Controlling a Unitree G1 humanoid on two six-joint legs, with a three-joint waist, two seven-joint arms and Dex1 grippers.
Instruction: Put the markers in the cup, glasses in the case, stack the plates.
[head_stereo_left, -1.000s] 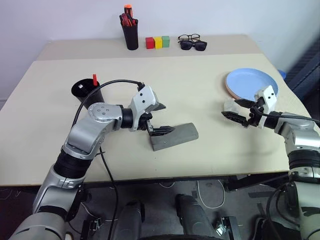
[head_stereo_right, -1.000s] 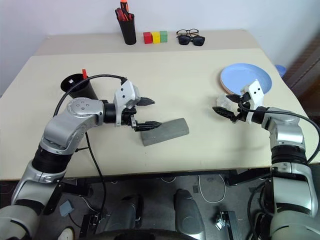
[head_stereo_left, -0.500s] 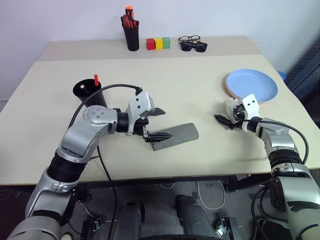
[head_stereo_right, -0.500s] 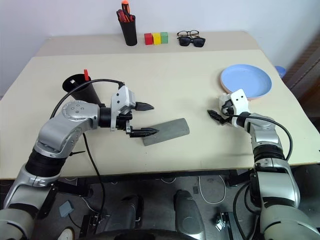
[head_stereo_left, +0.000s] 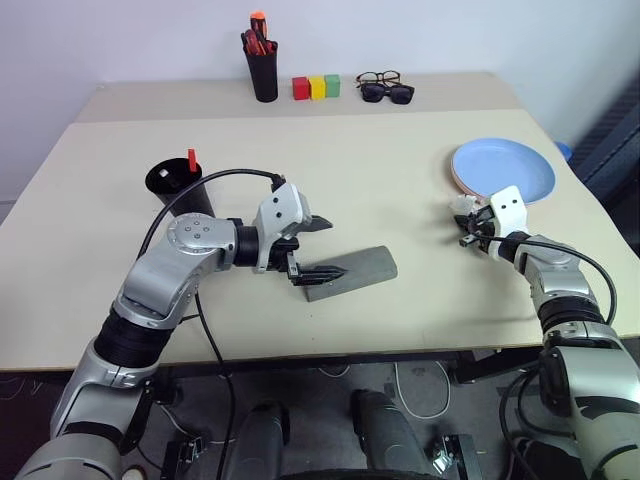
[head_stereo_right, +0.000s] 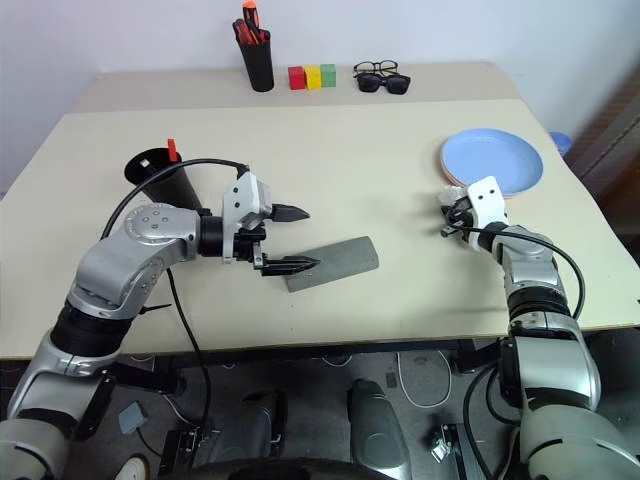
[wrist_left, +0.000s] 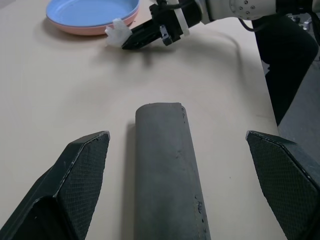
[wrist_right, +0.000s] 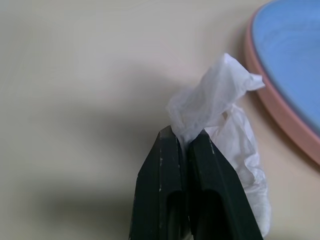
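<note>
Pinching a crumpled white tissue (wrist_right: 227, 125) between its closed black fingers (wrist_right: 160, 185), the right hand (head_stereo_right: 452, 228) sat low over the beige counter (head_stereo_left: 380, 160), just beside the stacked plates (head_stereo_left: 503, 170), where the light blue plate lay on top of the salmon pink one. The tissue bulged out past the fingertips toward the pink rim without clearly touching it.

The left hand (head_stereo_left: 322, 247) stood open, though not to its full width, holding nothing, its two fingers (wrist_left: 80, 170) straddling the near end of the grey glasses case (head_stereo_left: 350, 272) with a gap on either side. The case lay shut and flat on the counter, near its middle.

The wide black cup (head_stereo_left: 178, 186) stood upright at the left, with a red-orange marker (head_stereo_left: 190, 158) poking up from it. At the far edge, the wire-rimmed glasses (head_stereo_left: 378, 76) rested just behind a pair of dark sunglasses (head_stereo_left: 387, 92), beside three coloured blocks (head_stereo_left: 315, 85) and a black pen pot (head_stereo_left: 263, 68) with orange-capped markers.
</note>
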